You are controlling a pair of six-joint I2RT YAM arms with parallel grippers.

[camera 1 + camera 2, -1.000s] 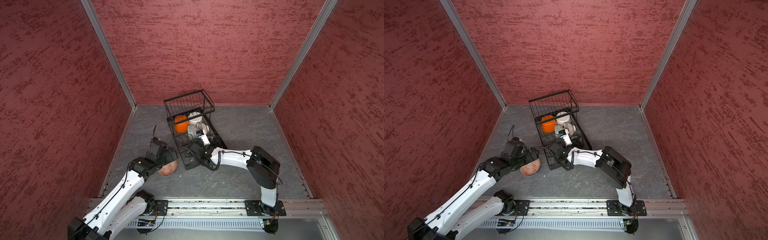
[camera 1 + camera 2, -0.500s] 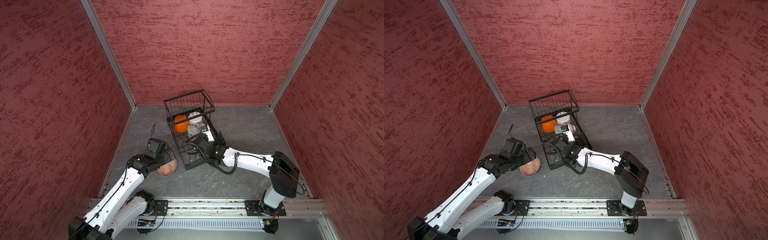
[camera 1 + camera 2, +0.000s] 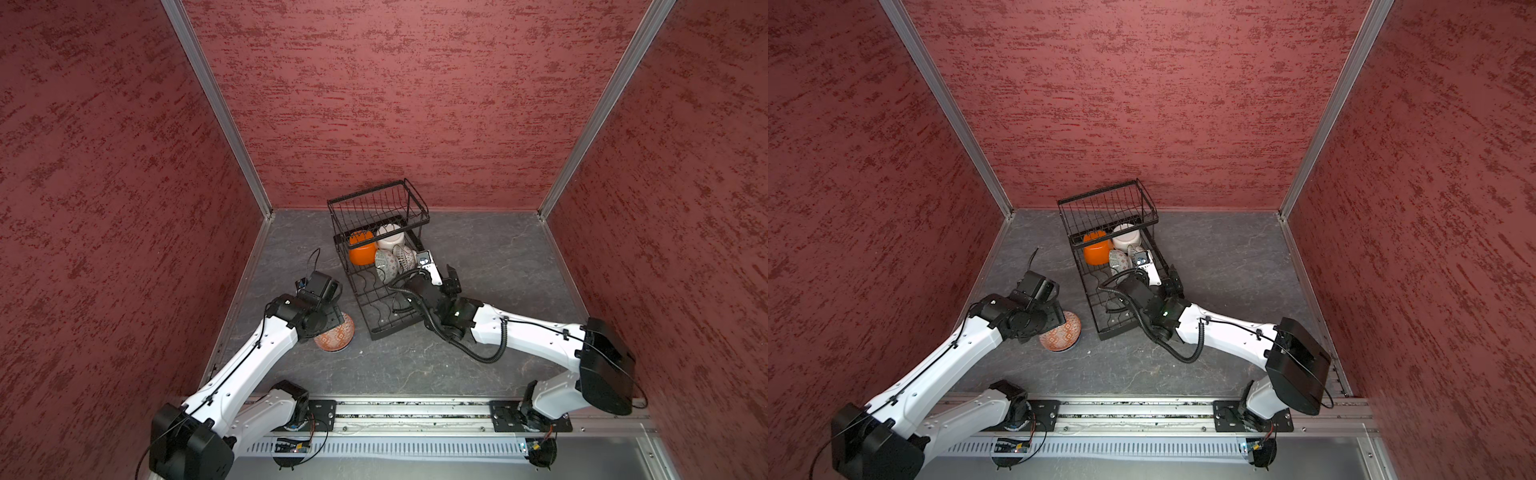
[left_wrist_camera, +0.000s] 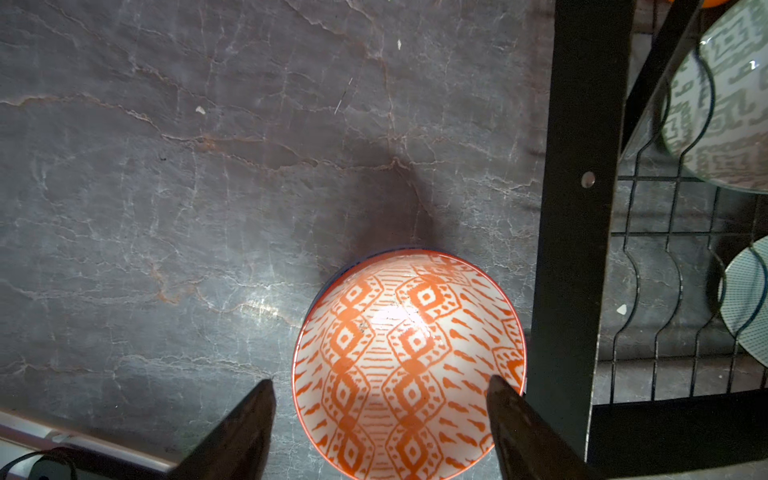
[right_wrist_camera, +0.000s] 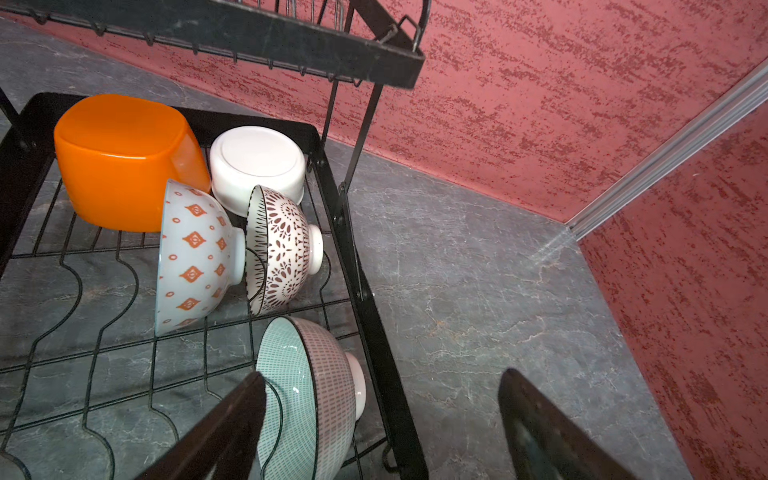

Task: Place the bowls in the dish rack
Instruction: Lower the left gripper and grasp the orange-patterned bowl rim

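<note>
A terracotta-patterned bowl (image 4: 409,365) stands upright on the grey floor beside the black wire dish rack (image 3: 390,329), also visible in both top views (image 3: 338,336) (image 3: 1064,336). My left gripper (image 4: 380,379) hangs open over it, one finger outside the rim and the other over the bowl's inside. In the rack lie an orange bowl (image 5: 120,162), a white bowl (image 5: 257,162), an orange-diamond bowl (image 5: 195,257) and a brown-patterned bowl (image 5: 282,249). A pale green gridded bowl (image 5: 307,395) stands on edge by the rack's side rail. My right gripper (image 5: 381,372) is open above that rail, holding nothing.
The rack's raised basket (image 3: 378,203) overhangs the far bowls. Red textured walls close in on three sides, and a metal rail (image 3: 415,409) with both arm bases runs along the front. Bare floor (image 3: 498,257) lies right of the rack.
My right arm has drawn back from the rack's bowls towards the right, jaws wider, leaving the green bowl standing. The left gripper's jaws have narrowed a little over the terracotta bowl.
</note>
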